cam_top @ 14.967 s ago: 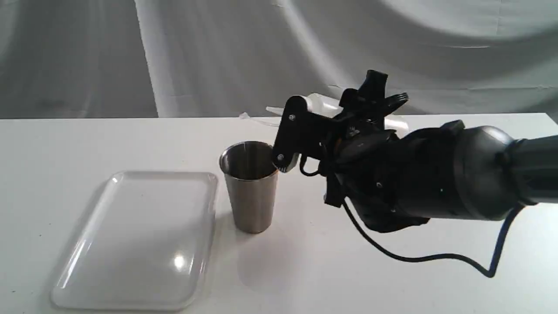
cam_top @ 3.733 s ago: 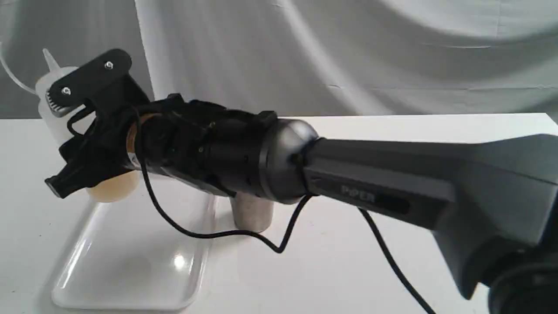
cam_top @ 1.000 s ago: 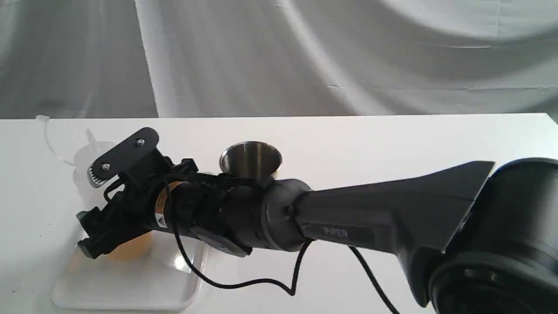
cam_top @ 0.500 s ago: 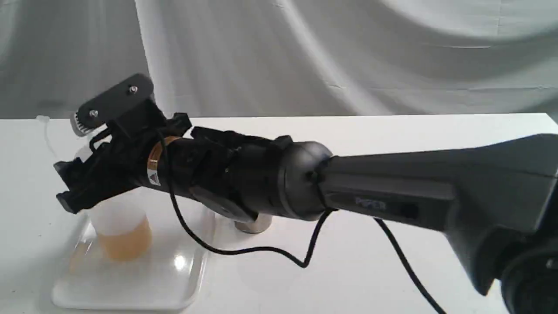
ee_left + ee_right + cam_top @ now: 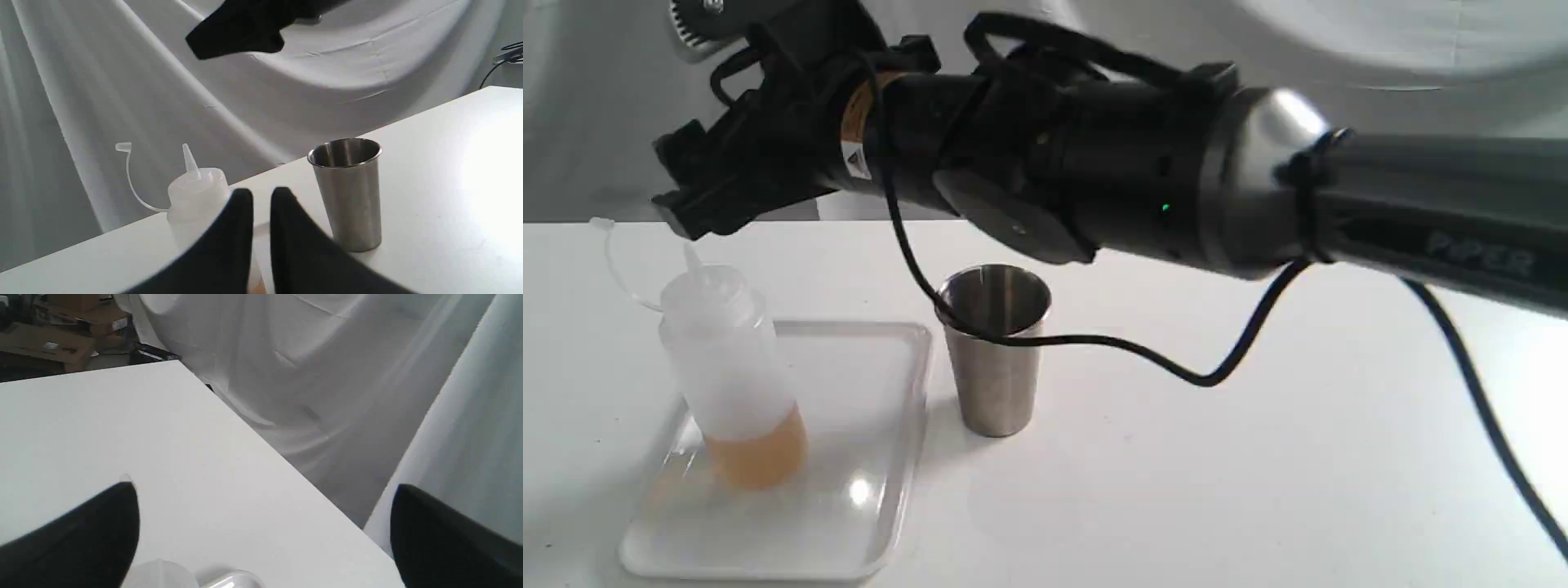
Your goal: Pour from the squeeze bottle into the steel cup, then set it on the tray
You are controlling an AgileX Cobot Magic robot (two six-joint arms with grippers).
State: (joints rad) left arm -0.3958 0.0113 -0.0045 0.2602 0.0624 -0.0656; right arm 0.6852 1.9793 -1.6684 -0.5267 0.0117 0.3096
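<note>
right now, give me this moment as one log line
squeeze bottle upright on tray, free | steel cup beside tray | right gripper open above bottle | left gripper shut, empty

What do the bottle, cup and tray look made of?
The squeeze bottle looks like translucent, matte plastic: amber liquid shows through. The steel cup is brushed metal, likely steel: soft streaky reflections. The tray seems glossy white plastic: sharp light glint.
</note>
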